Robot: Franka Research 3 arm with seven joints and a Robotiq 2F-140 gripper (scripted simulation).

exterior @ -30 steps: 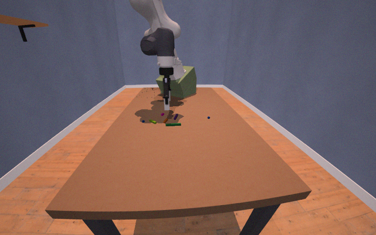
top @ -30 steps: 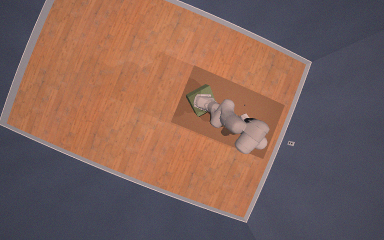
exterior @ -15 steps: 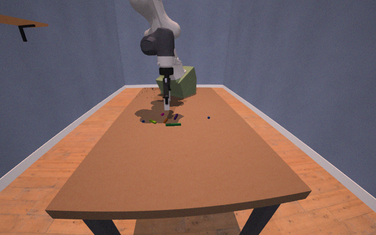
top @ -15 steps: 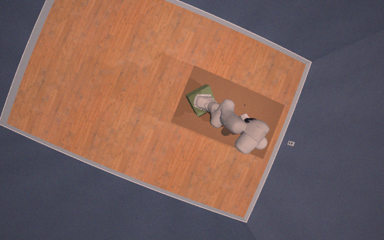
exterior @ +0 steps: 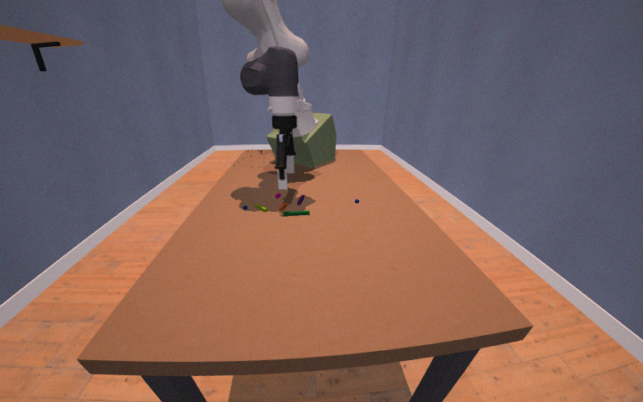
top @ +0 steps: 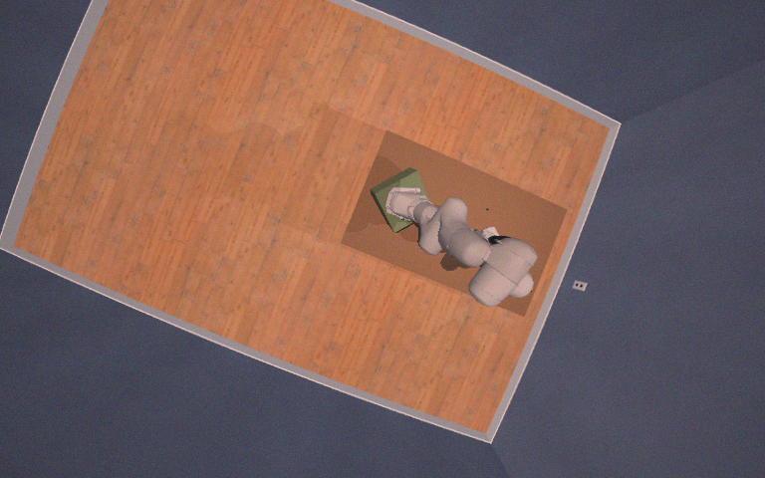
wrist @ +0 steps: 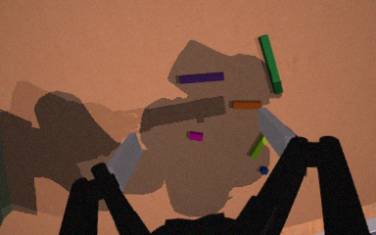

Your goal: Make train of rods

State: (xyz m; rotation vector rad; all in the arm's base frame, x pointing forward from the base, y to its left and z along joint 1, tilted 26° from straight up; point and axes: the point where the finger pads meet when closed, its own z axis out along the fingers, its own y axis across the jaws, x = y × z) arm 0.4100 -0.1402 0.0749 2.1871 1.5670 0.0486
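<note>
Two tiny blue rods lie well apart; careless fingertips could tip or push either, spoiling alignment. The open, empty end effector hovers above the surface, where the long, slim green rod lies flat beyond the orange rod, near the dark purple rod.

1. From the exterior, the arm shows no change of pose that can be made out, and from the top none either.
2. The tool has turned, so that both fingers now show.
3. Among the rods, no move can be told in the exterior view; the wrist view has no earlier picture for comparison.
</note>
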